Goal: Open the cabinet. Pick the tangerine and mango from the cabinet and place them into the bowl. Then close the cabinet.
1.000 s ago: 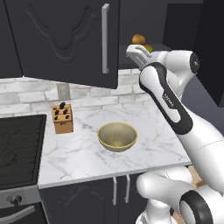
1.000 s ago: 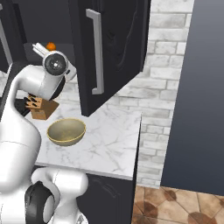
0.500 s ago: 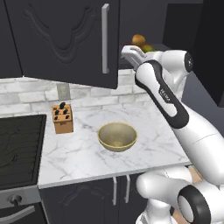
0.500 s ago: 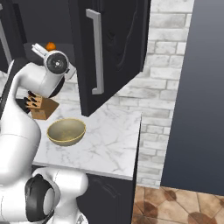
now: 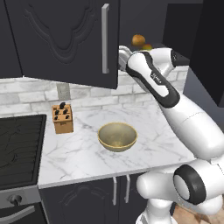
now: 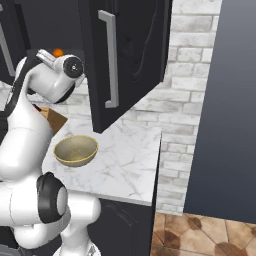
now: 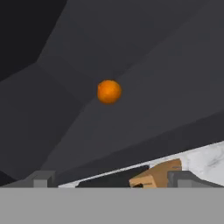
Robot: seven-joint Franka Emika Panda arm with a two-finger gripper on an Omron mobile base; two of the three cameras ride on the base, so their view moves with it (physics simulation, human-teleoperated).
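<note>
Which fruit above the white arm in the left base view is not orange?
The small greenish-yellow mango, just right of the round dull-orange fruit inside the dark charcoal cabinet.

Mango [image 5: 147, 47] mostly hidden behind arm; knife block [image 7: 155, 174] cut off at hand view's bottom.

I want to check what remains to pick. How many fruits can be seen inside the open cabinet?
3. In the left base view, a brownish-orange fruit sits on the cabinet shelf, the mango beside it. The tangerine lies ahead of the fingers. The arm may hide more.
</note>
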